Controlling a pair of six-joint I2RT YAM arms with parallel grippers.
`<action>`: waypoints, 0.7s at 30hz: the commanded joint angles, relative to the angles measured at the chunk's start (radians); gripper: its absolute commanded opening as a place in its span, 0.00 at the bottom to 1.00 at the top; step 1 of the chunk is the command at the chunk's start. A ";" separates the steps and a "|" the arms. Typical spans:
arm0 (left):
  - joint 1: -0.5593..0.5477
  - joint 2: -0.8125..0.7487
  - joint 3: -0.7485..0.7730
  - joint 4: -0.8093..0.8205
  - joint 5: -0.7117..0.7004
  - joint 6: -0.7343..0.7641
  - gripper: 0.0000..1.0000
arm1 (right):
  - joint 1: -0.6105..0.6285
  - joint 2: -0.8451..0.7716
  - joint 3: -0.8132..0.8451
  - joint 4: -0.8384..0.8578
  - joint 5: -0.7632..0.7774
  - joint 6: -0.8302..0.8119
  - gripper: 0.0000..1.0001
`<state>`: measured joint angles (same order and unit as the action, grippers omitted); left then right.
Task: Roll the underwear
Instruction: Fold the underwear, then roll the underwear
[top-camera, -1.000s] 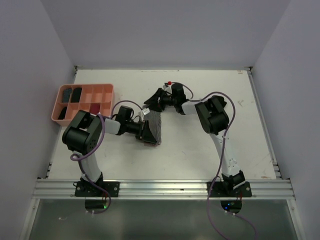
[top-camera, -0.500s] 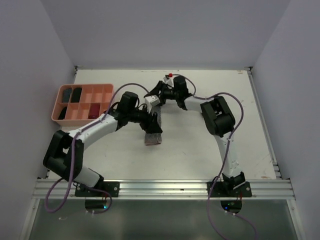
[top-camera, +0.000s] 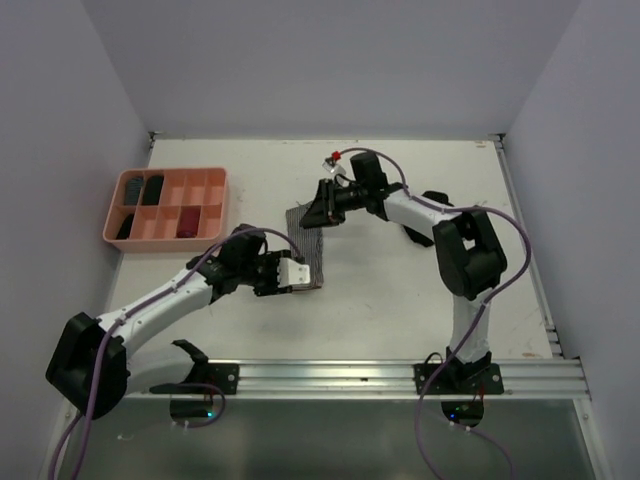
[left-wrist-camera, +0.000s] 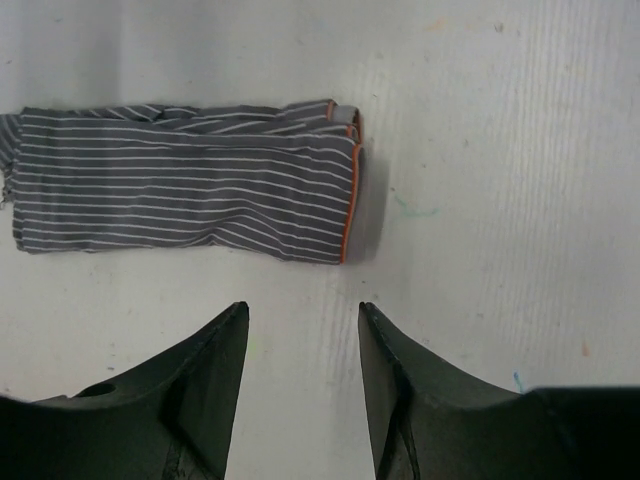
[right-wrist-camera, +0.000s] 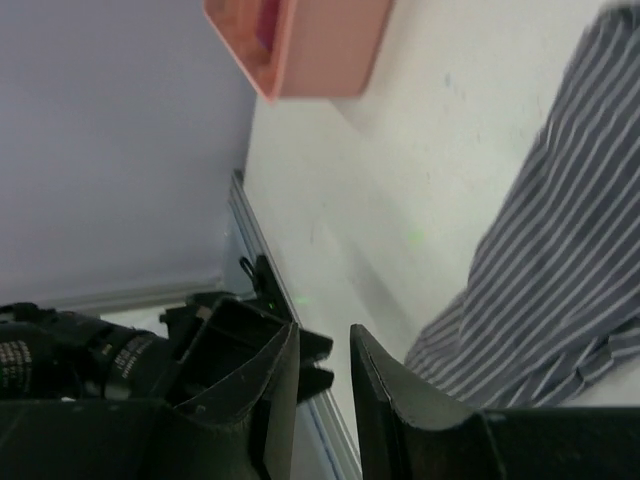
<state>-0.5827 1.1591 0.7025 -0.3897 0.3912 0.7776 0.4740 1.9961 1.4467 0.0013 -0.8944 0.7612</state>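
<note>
Shows striped underwear (top-camera: 306, 248) folded into a flat strip, centre frame. Places left gripper (left-wrist-camera: 300, 310) spread and empty just short of the orange-edged end, likely lined up to start the roll. Has right gripper (right-wrist-camera: 322, 335) narrowly parted, pinching nothing, beside the far end.

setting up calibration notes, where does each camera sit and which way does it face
Top external: fixed high behind the arms, looking down on the table; both arms show, bases at the bottom.
Left wrist: on the left arm, looking straight down at the striped underwear; left hand open at the bottom edge.
Right wrist: on the right arm, tilted across the table toward the pink tray; right hand at the bottom, fingers narrowly apart.
Shared: all three show the striped underwear.
</note>
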 joint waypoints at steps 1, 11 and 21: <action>-0.025 -0.007 -0.044 0.081 -0.041 0.178 0.52 | 0.055 -0.003 -0.074 -0.222 -0.043 -0.177 0.31; -0.081 0.091 -0.074 0.164 0.009 0.278 0.57 | 0.080 0.092 -0.169 -0.326 -0.046 -0.319 0.30; -0.147 0.171 -0.093 0.230 -0.020 0.313 0.59 | 0.054 0.231 -0.180 -0.262 -0.037 -0.281 0.28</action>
<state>-0.7238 1.3170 0.6174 -0.2356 0.3683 1.0599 0.5350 2.1674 1.2785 -0.2836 -0.9958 0.4889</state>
